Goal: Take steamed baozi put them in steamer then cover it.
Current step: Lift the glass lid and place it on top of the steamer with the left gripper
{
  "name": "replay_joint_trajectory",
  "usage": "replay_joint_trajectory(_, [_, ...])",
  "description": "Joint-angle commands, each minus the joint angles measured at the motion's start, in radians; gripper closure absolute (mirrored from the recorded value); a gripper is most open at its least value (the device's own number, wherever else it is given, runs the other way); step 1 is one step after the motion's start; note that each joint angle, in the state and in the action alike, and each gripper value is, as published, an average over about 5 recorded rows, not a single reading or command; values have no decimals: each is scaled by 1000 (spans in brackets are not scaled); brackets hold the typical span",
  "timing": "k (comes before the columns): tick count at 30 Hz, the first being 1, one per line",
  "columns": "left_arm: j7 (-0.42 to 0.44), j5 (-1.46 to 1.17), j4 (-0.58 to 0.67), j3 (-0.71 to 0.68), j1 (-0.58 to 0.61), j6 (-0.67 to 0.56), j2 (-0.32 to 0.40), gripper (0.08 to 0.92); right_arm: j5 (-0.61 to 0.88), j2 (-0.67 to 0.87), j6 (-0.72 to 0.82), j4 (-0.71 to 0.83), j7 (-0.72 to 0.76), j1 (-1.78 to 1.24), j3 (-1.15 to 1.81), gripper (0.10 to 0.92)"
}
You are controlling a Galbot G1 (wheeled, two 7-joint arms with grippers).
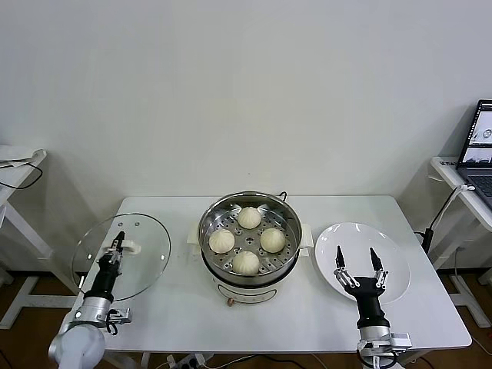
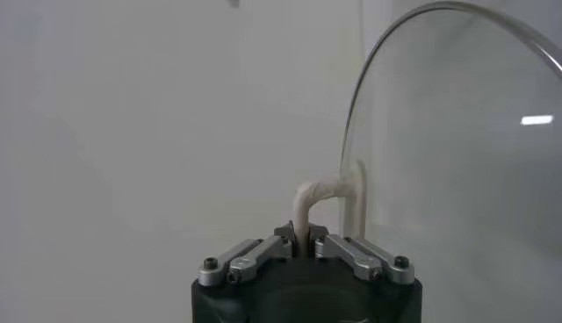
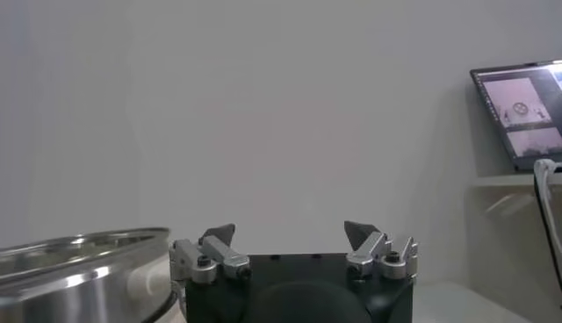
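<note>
Standing on a white table [image 1: 177,307] against a pale wall [image 1: 246,92], the steamer [image 1: 250,265].

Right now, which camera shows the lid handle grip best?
The left wrist view: the left gripper is shut on the lid handle, seen close. The head view shows the lid raised at the table's left, the grip small. The right wrist view shows no lid.

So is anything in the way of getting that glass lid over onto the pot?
Nothing visible. The left gripper is shut on the handle of the glass lid, held up left of the steamer. Its four buns sit below the rim, and the open right gripper hangs over the plate.
</note>
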State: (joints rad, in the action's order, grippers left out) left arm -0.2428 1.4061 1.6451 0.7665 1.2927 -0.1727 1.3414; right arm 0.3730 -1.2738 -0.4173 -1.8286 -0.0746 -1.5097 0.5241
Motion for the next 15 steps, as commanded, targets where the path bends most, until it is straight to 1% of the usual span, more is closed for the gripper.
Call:
replay_joint_trajectory(1, [217, -99, 466, -77, 160, 257, -74, 811, 2, -1, -2, 5, 1, 4, -6, 203])
replay_joint_trajectory(4, [284, -88, 541, -153, 160, 361, -96, 811, -1, -8, -7, 16, 2, 9, -15, 203])
replay_joint_trajectory(8, [367, -67, 595, -291, 134, 505, -134, 811, -3, -15, -10, 22, 3, 11, -18, 203])
replay_joint_trajectory(11, [415, -50, 619, -392, 91, 591, -158, 811, -4, -20, -13, 25, 4, 9, -7, 203])
replay_joint_trajectory(15, [485, -21, 631, -521, 3, 688, -177, 811, -6, -30, -15, 28, 5, 5, 11, 203])
